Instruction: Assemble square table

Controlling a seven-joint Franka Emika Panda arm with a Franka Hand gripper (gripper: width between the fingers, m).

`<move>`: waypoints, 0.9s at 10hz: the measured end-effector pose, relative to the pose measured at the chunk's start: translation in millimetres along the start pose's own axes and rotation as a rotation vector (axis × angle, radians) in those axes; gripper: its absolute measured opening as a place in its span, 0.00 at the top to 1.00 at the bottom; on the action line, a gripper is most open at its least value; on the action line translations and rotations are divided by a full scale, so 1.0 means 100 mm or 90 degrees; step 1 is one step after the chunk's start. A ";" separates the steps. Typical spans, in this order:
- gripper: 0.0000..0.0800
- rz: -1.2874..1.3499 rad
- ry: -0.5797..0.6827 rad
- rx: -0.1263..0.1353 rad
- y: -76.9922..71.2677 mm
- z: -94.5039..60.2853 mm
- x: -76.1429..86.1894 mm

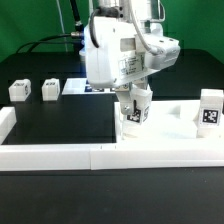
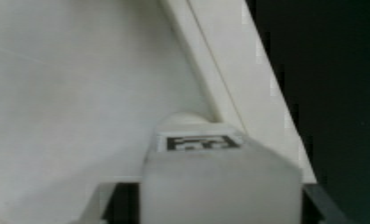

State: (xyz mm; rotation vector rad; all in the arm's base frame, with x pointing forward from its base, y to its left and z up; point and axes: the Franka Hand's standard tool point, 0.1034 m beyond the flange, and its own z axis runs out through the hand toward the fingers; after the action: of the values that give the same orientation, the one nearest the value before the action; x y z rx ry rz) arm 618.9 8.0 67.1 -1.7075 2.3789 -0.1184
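The table has a matte black top. A long low white border wall runs across it and turns up the exterior view's left side, touching the black top. Near the far edge lies the marker board, thin, flat and white, its print too small to read. Behind hangs a green backdrop, with black cables draped before it.

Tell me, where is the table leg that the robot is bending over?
In the exterior view, that leg stands upright near the middle, right under the robot arm, by the rim of the tabletop.
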 end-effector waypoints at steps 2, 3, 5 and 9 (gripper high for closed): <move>0.29 -0.144 0.004 -0.001 0.00 0.00 -0.01; 0.22 -0.199 0.005 -0.002 0.00 0.01 0.00; 0.19 -0.287 0.005 -0.003 0.01 0.01 0.00; 0.19 -0.746 0.003 -0.047 -0.01 0.00 -0.07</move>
State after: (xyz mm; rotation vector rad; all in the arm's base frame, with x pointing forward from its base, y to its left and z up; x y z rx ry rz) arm 622.2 13.8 68.1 -2.8499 1.0809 -0.1976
